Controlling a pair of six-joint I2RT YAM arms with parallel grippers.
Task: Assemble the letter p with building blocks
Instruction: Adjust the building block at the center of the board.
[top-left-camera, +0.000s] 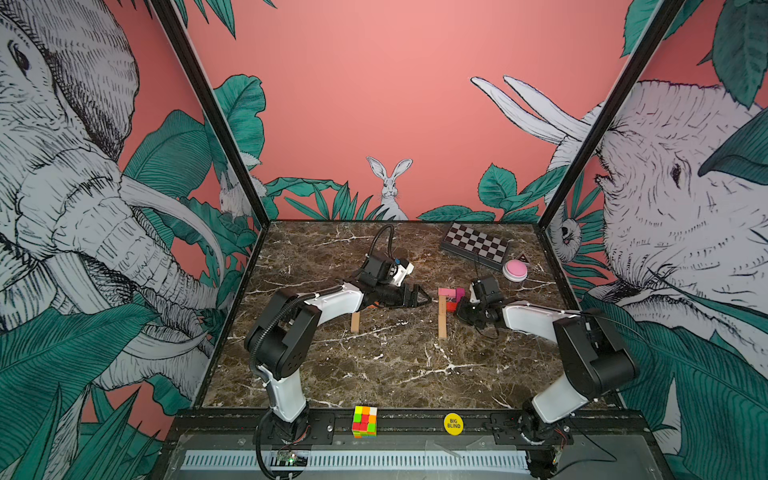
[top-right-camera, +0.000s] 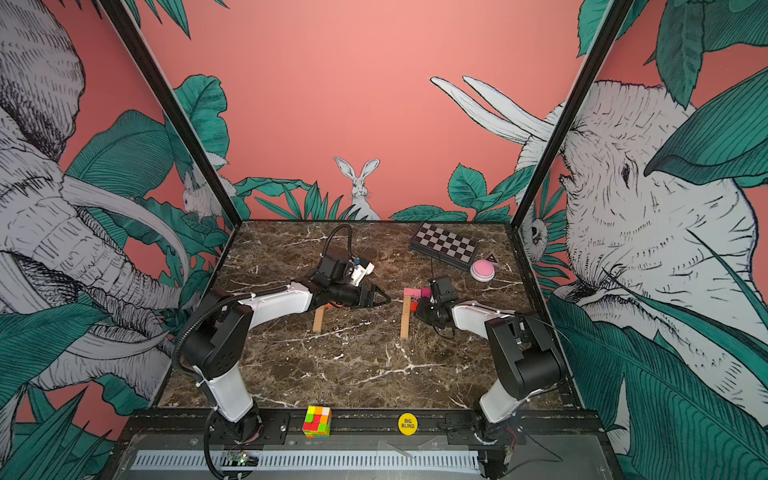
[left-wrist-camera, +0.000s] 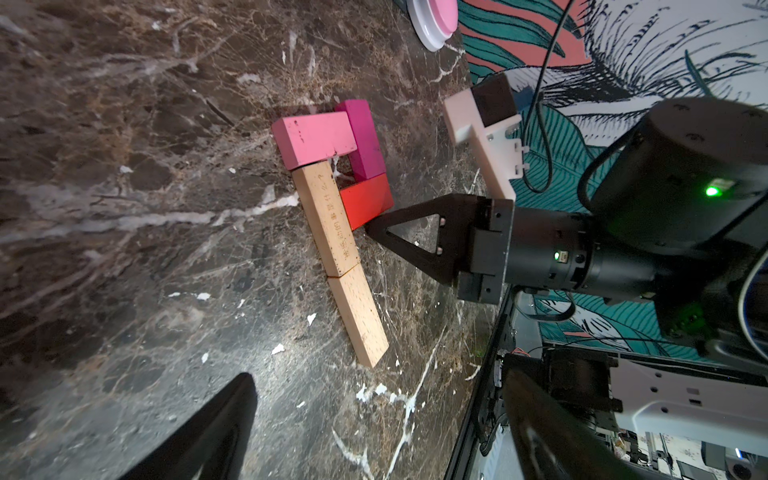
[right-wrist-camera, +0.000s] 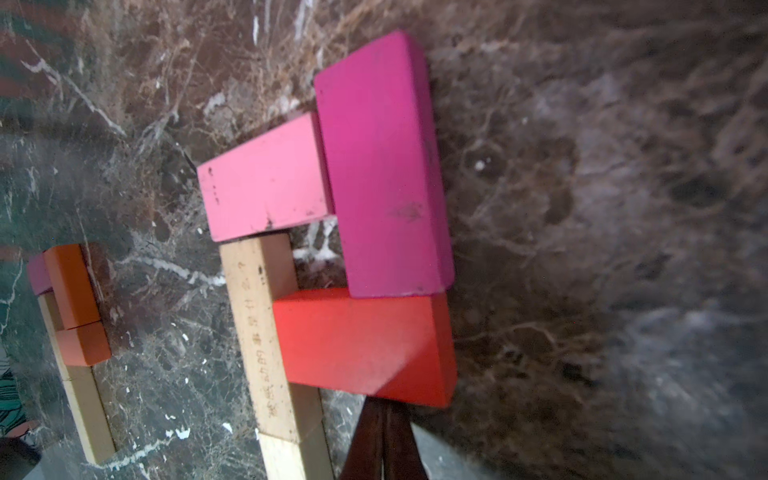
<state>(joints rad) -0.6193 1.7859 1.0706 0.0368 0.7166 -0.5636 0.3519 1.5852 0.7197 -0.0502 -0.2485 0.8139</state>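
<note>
While my right gripper (left-wrist-camera: 371, 226) has its jaws pressed together with nothing between them, its pointed tip rests against the outer end of the red block (left-wrist-camera: 368, 203). That block lies flat on the marble table (top-left-camera: 374, 374) as the lower bar of a letter P. Its inner end meets the upper tan block (left-wrist-camera: 328, 216), which lies end to end with the lower tan block (left-wrist-camera: 359, 320) to make the stem. A pink block (left-wrist-camera: 316, 139) lies across the top of the stem. A magenta block (left-wrist-camera: 365, 139) joins pink to red down the outer side (a small window of table shows in the middle). In both top views the letter sits right of the table's centre, near a pink push button (top-left-camera: 515, 270). My left gripper (top-left-camera: 424, 297) hangs low over the table, just left of the letter, jaws spread wide and holding nothing. Under my left forearm lies a third tan block (top-left-camera: 355, 322). My right wrist view shows two orange blocks (right-wrist-camera: 72, 286) just beside it.
</note>
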